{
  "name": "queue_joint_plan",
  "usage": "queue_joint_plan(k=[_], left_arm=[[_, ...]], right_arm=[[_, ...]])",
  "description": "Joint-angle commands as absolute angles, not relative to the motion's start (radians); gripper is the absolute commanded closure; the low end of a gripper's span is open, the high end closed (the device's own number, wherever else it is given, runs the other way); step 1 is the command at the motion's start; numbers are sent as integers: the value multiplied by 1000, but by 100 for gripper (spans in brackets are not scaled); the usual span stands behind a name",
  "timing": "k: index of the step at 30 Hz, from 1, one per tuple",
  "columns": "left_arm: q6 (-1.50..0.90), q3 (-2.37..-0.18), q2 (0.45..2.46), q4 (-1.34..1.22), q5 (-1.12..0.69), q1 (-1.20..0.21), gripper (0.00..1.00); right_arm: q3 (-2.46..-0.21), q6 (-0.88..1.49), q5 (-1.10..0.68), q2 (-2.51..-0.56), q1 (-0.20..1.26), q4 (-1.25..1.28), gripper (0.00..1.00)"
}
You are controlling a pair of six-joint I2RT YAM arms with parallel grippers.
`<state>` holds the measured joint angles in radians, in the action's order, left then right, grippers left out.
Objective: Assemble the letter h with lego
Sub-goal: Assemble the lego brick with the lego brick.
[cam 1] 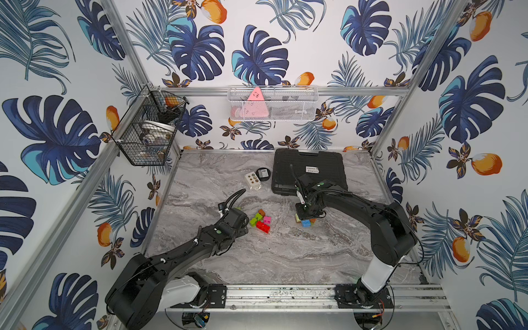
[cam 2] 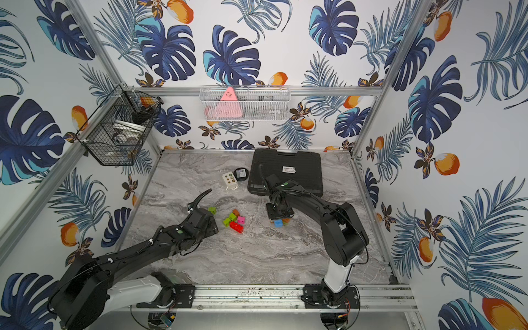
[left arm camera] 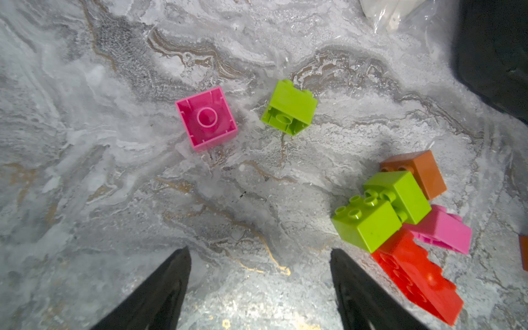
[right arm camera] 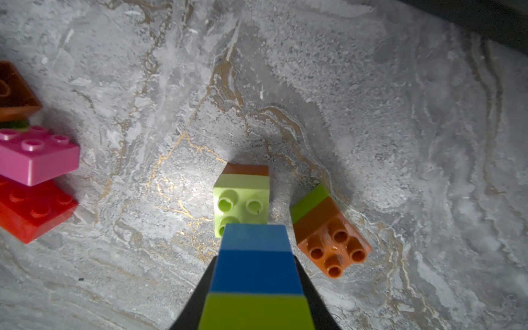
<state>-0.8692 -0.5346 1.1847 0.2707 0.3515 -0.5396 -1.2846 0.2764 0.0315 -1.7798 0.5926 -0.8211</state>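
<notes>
Blue-and-green stack [right arm camera: 254,257] gripped by right hand [right arm camera: 255,285], hovering over lime-on-orange pair [right arm camera: 243,197]: joining step, probably. Next needs studs aligned, then firm press. Left hand [left arm camera: 259,253] open, empty.

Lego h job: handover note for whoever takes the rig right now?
Left gripper: open, empty, over the table near an upturned pink brick and a tipped lime brick.
Right gripper: shut on a blue-and-lime stack, its end over a lime-on-orange pair; an orange-on-lime pair lies beside.
Loose pile: lime, orange, pink, red.
Done: short stacks only.
To do: no h shape yet; join stacks, add pile bricks.
</notes>
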Motion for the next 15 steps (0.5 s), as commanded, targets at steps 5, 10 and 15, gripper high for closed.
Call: queue_joint_plan(k=[5,10,15], left_arm=[[-873,-537,1184,273,366,-538,18],[-874,-538,1186,272,365,-538,18],[-872,-538,1187,273,362,-538,18]], right_arm=[[-1284,291,11,-1783,592,-796,73],[-1296,290,19,-1788,590,-805,73],[-1311,290,15,-1801,591,-809,73]])
